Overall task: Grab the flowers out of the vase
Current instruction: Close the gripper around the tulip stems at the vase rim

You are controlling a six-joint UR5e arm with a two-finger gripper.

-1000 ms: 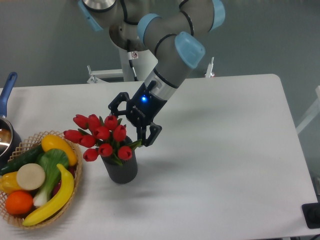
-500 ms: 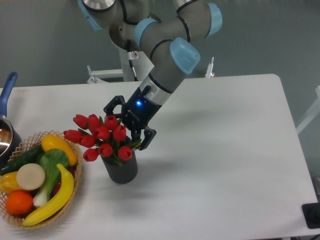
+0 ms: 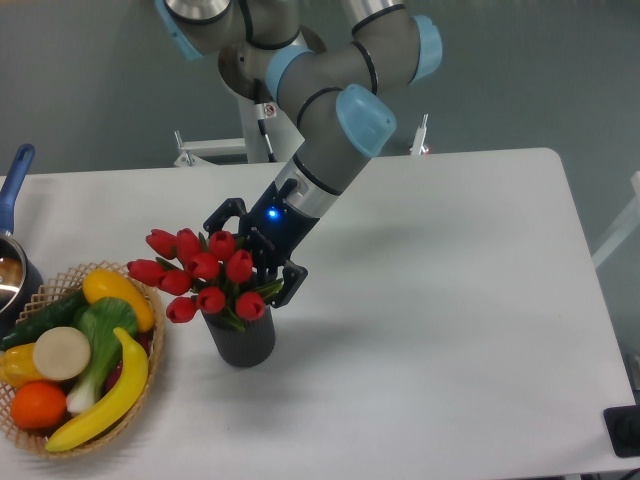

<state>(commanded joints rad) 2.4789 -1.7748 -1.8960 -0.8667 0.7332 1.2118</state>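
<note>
- My fingers (image 3: 216, 212) are spread apart, one tip up by the back of the bunch and the other lower down at its right side, and nothing is clamped between them.
- My gripper (image 3: 252, 250) sits just behind and to the right of the flowers (image 3: 203, 273), with its lower finger close against the rightmost buds; I cannot tell whether it touches them.
- A blue light glows on my wrist, just above the gripper body.
- The flowers stand upright in the vase (image 3: 241, 339), red buds fanned out to the left and a few green leaves showing at the rim.
- The vase is dark and ribbed, standing on the white table (image 3: 450, 300), left of the middle and towards the front edge.
- My arm (image 3: 335, 140) comes down from the upper middle at a slant, grey with pale blue joint caps.
- Just left of the vase is a wicker basket (image 3: 152, 350) filled with a banana (image 3: 105, 400), an orange (image 3: 38, 404), a cucumber (image 3: 45, 317) and other produce.
- At the far left edge a pot with a blue handle (image 3: 14, 180) is partly cut off.
</note>
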